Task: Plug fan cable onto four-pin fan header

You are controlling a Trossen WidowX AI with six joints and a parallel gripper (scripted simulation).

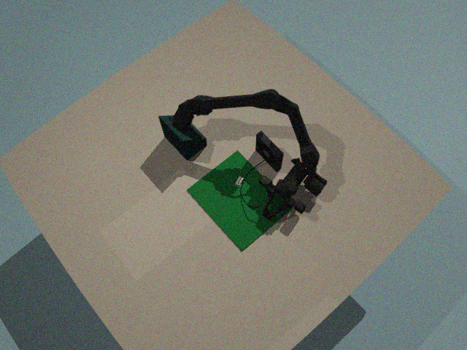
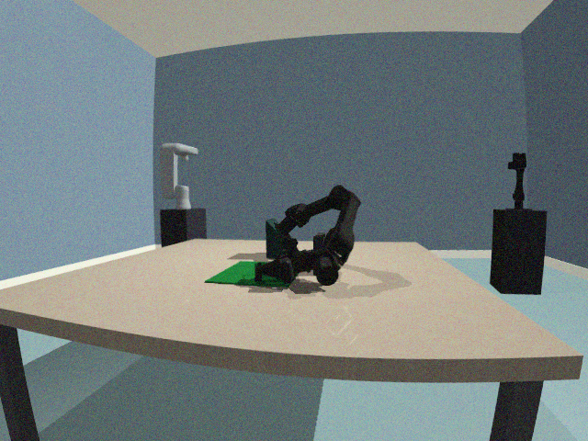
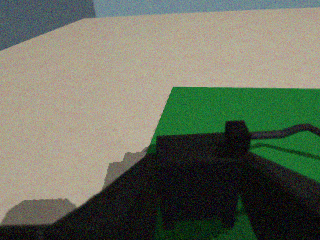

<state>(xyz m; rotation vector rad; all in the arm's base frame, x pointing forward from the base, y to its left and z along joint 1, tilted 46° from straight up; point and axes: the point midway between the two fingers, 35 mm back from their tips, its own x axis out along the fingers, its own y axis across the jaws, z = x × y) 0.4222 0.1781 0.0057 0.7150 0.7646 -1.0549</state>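
The green board [image 1: 226, 211] [image 2: 228, 276] [image 3: 210, 107] lies flat on the table. The small pale header [image 1: 239, 181] stands on its upper part in the top view; it is not seen in the wrist view. My gripper [image 1: 269, 214] [image 2: 260, 272] [image 3: 195, 161] is shut on the cable's dark plug [image 3: 237, 135], low over the board's edge area on the side away from the header. The cable [image 3: 272, 134] leaves the plug to the right in the wrist view. It curves past the header to the fan. The fingers hide much of the plug, and its pins' direction cannot be told.
The black fan [image 1: 269, 150] [image 2: 319, 241] stands upright beside the board, near my forearm. The dark teal base block [image 1: 184, 139] [image 2: 271, 239] of my arm stands beyond the board's upper corner. A white arm [image 2: 168, 171] and a black arm [image 2: 519, 182] stand on far pedestals.
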